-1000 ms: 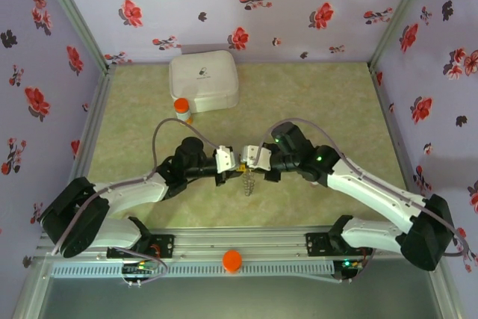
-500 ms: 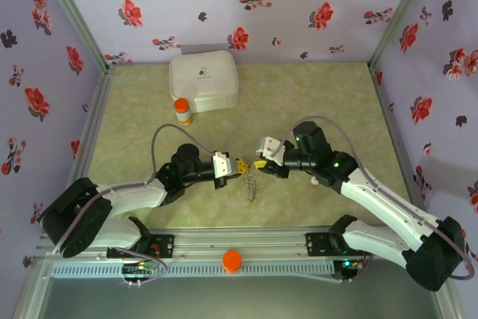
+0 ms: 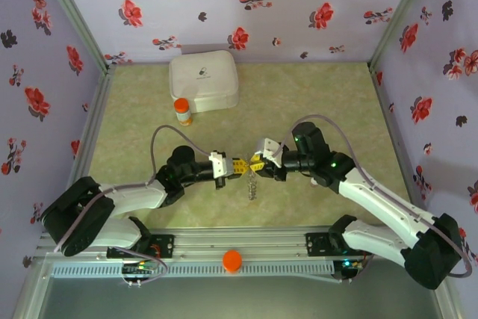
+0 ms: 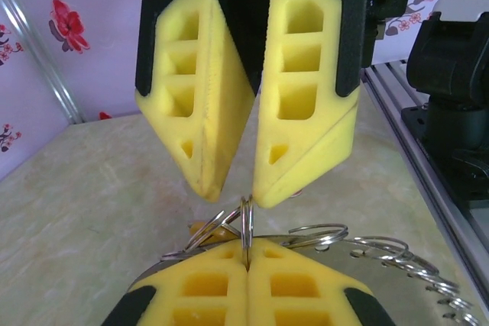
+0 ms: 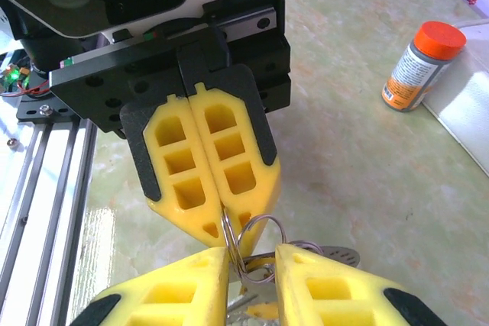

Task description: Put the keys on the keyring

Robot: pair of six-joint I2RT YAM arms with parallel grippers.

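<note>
left gripper (image 4: 246, 259) is clenched on the keyring (image 4: 246, 223), which stands upright and edge-on between its pads, a brassy key (image 4: 202, 228) just beside it. beyond, right gripper (image 4: 249, 188), fingers parted, straddles the ring's top edge head-on, not visibly pinching.

A second ago my right gripper (image 3: 255, 164) sat shut, pressed up against the left gripper (image 3: 238, 164). It then opened and swung out to the right. Now it has eased back in, jaws partly apart, tips just beside the left's. The left gripper has slid slightly leftward, and the keyring (image 3: 252, 184) dangles a touch lower.
</note>
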